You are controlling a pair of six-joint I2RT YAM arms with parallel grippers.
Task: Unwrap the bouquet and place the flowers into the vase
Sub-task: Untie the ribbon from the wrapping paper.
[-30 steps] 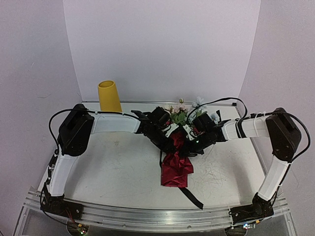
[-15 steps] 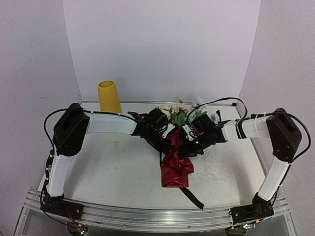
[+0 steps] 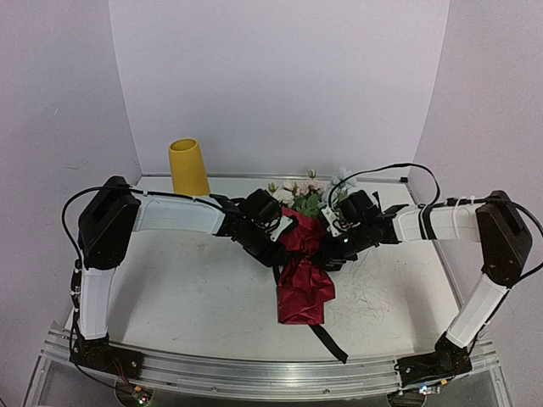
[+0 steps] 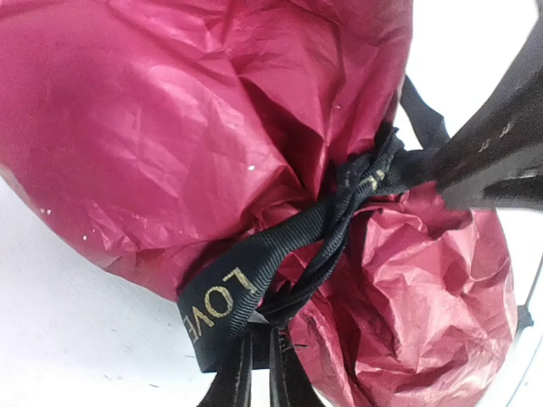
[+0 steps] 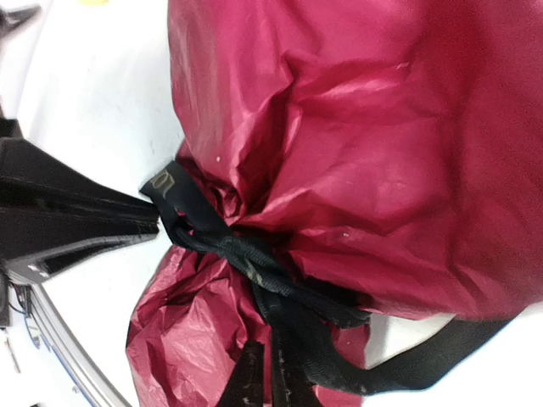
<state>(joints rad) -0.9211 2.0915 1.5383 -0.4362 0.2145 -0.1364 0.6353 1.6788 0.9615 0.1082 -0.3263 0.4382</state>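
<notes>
The bouquet lies mid-table, its crinkled dark red wrapping (image 3: 304,275) toward me and the flowers (image 3: 305,197) at the far end. A black ribbon (image 4: 254,275) printed "LOVE" is knotted round the paper's waist. My left gripper (image 4: 259,343) is shut on a ribbon tail just below the lettering. My right gripper (image 5: 271,356) is shut on another strand of the ribbon (image 5: 280,297) by the knot. In the top view the left gripper (image 3: 273,248) and the right gripper (image 3: 329,248) flank the waist. The yellow vase (image 3: 188,167) stands upright at the back left.
A loose ribbon tail (image 3: 331,341) trails toward the table's near edge. White walls close in the back and both sides. The metal rail (image 3: 254,373) with the arm bases runs along the front.
The two grippers have drawn slightly apart across the bouquet's waist, and more red paper now shows between them. The left arm's elbow has swung left, and the right wrist has shifted.
</notes>
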